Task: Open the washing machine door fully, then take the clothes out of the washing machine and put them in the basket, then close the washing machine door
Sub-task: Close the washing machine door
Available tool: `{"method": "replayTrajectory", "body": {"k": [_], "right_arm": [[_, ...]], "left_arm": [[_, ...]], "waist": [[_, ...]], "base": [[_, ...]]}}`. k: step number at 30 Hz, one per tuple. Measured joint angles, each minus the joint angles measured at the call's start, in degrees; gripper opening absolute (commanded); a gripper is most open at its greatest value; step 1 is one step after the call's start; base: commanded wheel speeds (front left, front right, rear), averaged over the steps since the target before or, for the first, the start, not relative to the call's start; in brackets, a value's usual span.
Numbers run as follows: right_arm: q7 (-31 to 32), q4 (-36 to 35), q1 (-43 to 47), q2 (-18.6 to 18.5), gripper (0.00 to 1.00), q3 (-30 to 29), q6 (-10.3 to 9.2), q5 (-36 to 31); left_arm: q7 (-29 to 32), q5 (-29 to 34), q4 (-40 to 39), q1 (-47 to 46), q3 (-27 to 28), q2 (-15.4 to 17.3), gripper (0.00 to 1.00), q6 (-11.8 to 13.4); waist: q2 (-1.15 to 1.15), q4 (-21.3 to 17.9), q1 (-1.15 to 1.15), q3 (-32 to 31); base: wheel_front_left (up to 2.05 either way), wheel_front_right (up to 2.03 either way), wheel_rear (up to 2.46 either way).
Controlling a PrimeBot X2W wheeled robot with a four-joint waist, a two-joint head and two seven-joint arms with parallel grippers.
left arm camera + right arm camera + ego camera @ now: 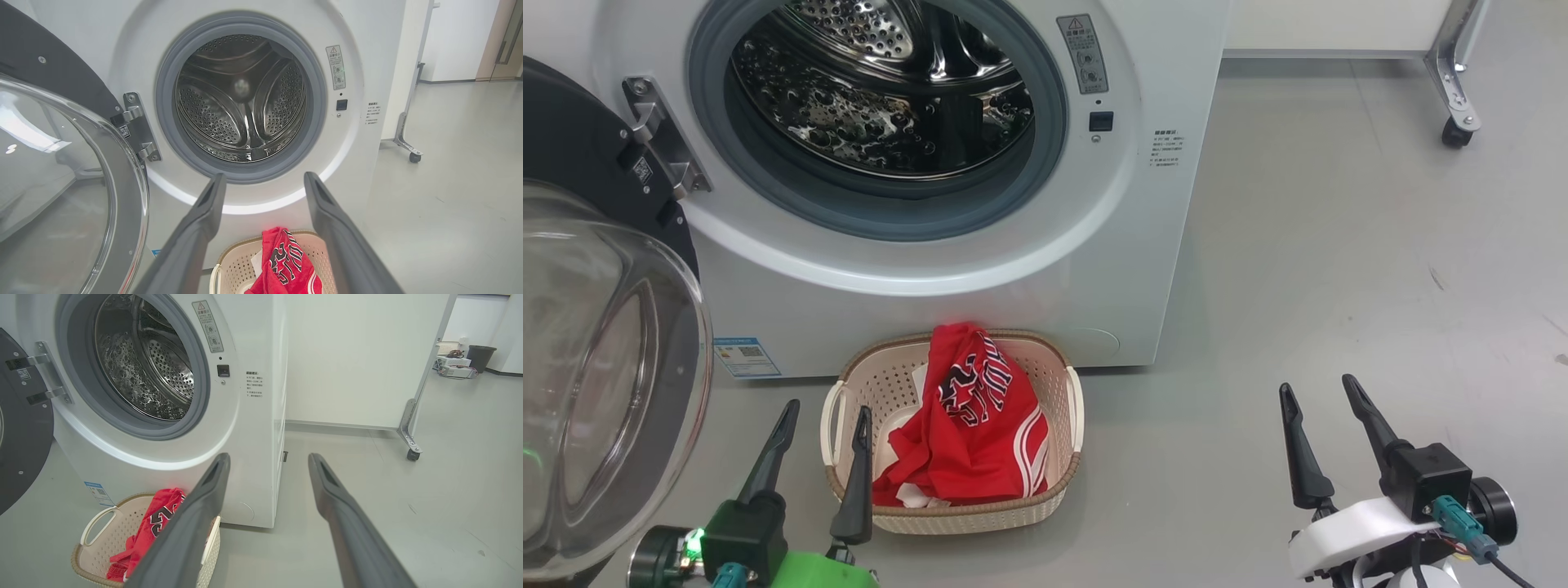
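Note:
The white washing machine (980, 286) stands ahead with its steel drum (882, 90) showing no garments. Its door (596, 384) hangs wide open at the left, glass bowl bulging toward me. Red clothes (968, 425) with white trim lie heaped in the cream basket (1058, 490) on the floor before the machine. My left gripper (827, 415) is open, held up in the air short of the basket, empty. My right gripper (1319, 390) is open and empty over bare floor to the basket's right. In the left wrist view the drum (243, 102) and door (61, 183) show; the right wrist view shows the basket (92, 555).
A white panel on a castor (1456, 131) stands at the back right. Grey floor (1339, 286) stretches to the right of the machine. A dark bin (481, 357) and boxes with cables sit far off in the right wrist view.

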Motion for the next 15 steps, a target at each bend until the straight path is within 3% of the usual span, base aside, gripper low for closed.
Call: {"method": "replayTrajectory", "body": {"k": [15], "right_arm": [[0.27,-0.31,0.43,-0.09,1.00,0.00,-0.04,0.00]], "left_arm": [[0.00,0.00,-1.04,0.16,0.05,0.00,1.00,0.01]], "waist": [[0.00,0.22,0.00,0.09]], "base": [[-0.45,0.45,0.00]]}}
